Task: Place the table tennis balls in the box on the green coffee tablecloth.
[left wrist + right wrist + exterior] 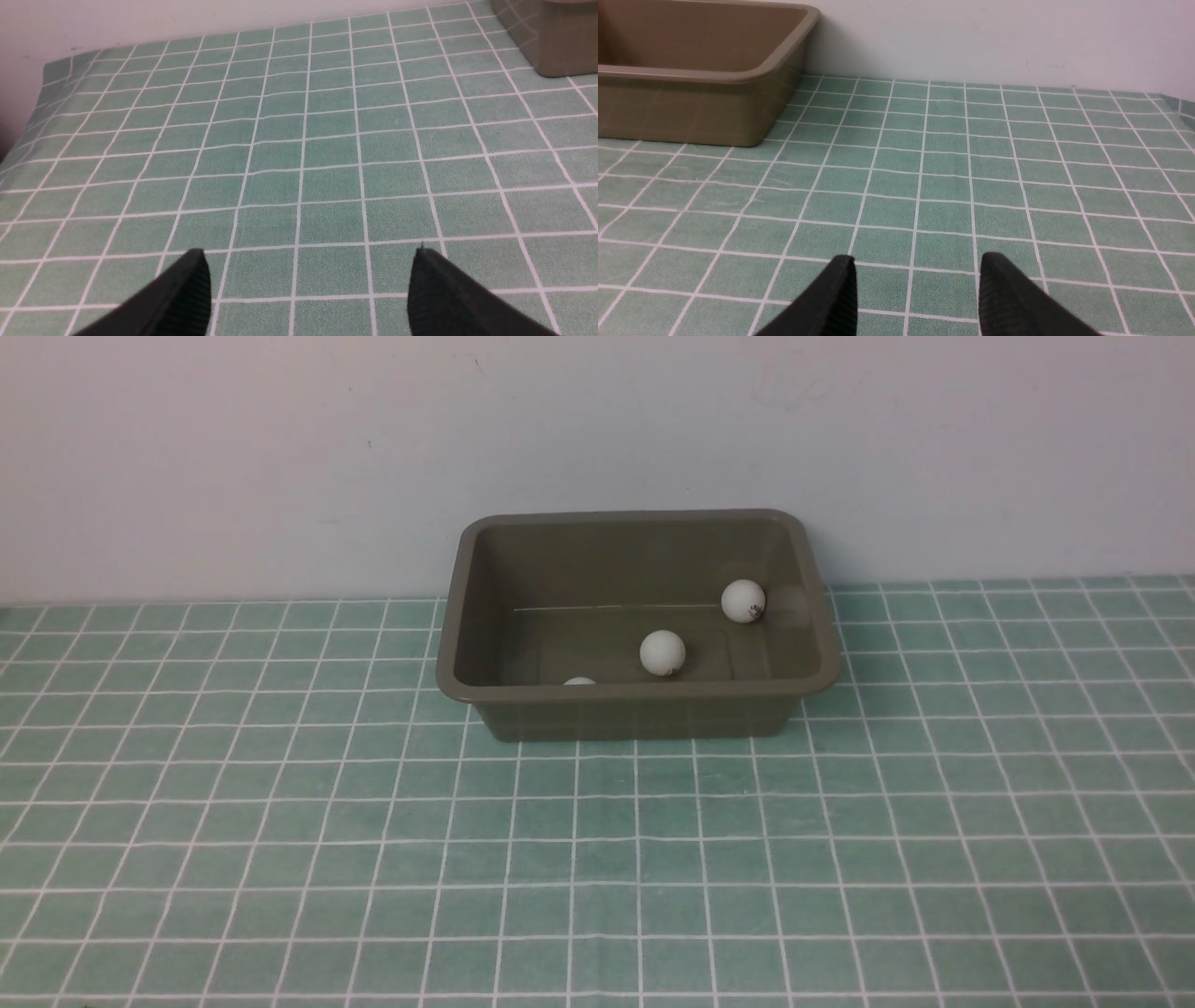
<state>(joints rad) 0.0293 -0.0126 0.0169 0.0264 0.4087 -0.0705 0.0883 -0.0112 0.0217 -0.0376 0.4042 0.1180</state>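
The olive-brown box (639, 692) stands on the green coffee tablecloth (597, 859) near the back wall. Three white table tennis balls lie inside it: one (743, 600) at the far right with a dark logo, one (663, 652) in the middle, and one (579, 681) mostly hidden behind the front wall. No arm shows in the front view. My left gripper (310, 261) hovers open over bare cloth, with a corner of the box (556, 42) far off. My right gripper (917, 266) also has its jaws apart over bare cloth, nothing between them, the box (691, 112) well ahead.
A plain white wall (597, 448) rises right behind the box. In the left wrist view the cloth's edge (42, 74) falls away at the left side. White grid lines cover the whole cloth.
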